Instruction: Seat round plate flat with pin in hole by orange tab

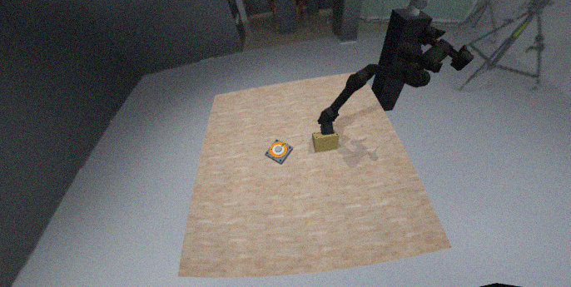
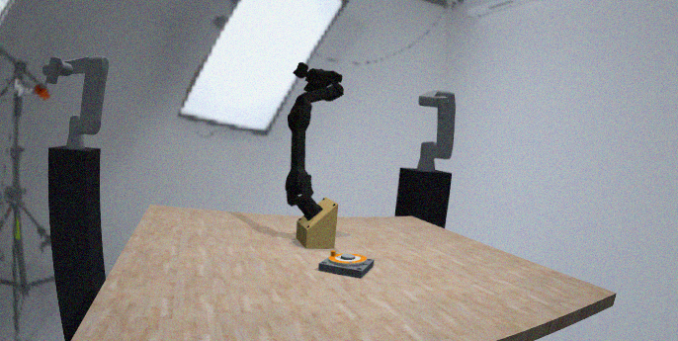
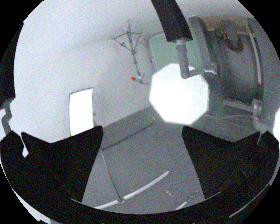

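The round plate (image 1: 278, 155) (image 2: 363, 259), orange with a white inner ring, sits around the grey post (image 1: 278, 149) (image 2: 348, 257) on the dark grey square base (image 1: 281, 161) (image 2: 341, 270). The orange tab (image 2: 333, 254) stands up at the plate's left side in the exterior view. The pin and the hole cannot be made out, and the plate's tilt is too small to judge. My gripper (image 3: 143, 131) is open and empty in the wrist view, facing the room. It is high up and far from the plate, touching nothing.
The arm rises from a tan wedge-shaped mount (image 1: 326, 143) (image 2: 321, 233) on the wooden table (image 1: 308, 224) (image 2: 222, 286), beside the base. Black pedestals (image 2: 76, 207) (image 2: 423, 194) with grey arms stand beyond the table. A bright light panel (image 2: 262, 48) hangs behind the arm.
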You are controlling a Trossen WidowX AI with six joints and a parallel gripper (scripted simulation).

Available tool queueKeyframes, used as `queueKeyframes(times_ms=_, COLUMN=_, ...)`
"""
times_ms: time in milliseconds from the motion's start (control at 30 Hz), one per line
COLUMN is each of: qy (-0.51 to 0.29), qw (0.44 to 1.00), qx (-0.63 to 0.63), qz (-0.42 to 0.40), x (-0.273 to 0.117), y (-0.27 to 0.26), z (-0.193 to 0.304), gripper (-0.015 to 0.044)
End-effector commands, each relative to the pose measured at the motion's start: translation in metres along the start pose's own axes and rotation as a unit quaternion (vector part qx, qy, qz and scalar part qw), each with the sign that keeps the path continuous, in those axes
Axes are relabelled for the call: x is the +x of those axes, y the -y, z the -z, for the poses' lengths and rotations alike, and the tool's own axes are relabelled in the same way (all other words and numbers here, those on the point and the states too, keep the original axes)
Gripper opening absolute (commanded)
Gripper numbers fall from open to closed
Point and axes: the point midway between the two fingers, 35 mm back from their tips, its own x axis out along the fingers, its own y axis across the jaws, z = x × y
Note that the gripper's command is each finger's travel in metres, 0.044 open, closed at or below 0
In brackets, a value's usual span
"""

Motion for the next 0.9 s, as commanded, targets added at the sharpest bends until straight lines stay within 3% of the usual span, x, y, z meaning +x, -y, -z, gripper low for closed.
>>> queueKeyframes(times_ms=0, qy=-0.007, qw=1.000, qx=0.005, qz=-0.002, x=-0.004, y=0.001, z=0.004, gripper=0.0374)
queueKeyframes(times_ms=233, qy=-0.210, qw=0.961, qx=0.170, qz=-0.063, x=-0.117, y=-0.013, z=0.091, gripper=0.0190)
queueKeyframes(times_ms=300, qy=-0.224, qw=0.949, qx=0.209, qz=-0.069, x=-0.130, y=-0.016, z=0.094, gripper=0.0137)
queueKeyframes(times_ms=467, qy=-0.411, qw=0.848, qx=0.326, qz=-0.081, x=-0.253, y=-0.024, z=0.138, gripper=0.0006)
queueKeyframes(times_ms=567, qy=-0.472, qw=0.802, qx=0.359, qz=-0.074, x=-0.298, y=-0.023, z=0.144, gripper=0.0000)
queueKeyframes(times_ms=633, qy=-0.554, qw=0.729, qx=0.399, qz=-0.054, x=-0.361, y=-0.020, z=0.146, gripper=0.0000)
queueKeyframes(times_ms=767, qy=-0.658, qw=0.624, qx=0.422, qz=-0.027, x=-0.448, y=-0.009, z=0.137, gripper=0.0000)
queueKeyframes(times_ms=833, qy=-0.686, qw=0.590, qx=0.426, qz=-0.017, x=-0.473, y=-0.005, z=0.131, gripper=0.0000)
queueKeyframes(times_ms=867, qy=-0.719, qw=0.546, qx=0.429, qz=-0.003, x=-0.504, y=0.001, z=0.122, gripper=0.0000)
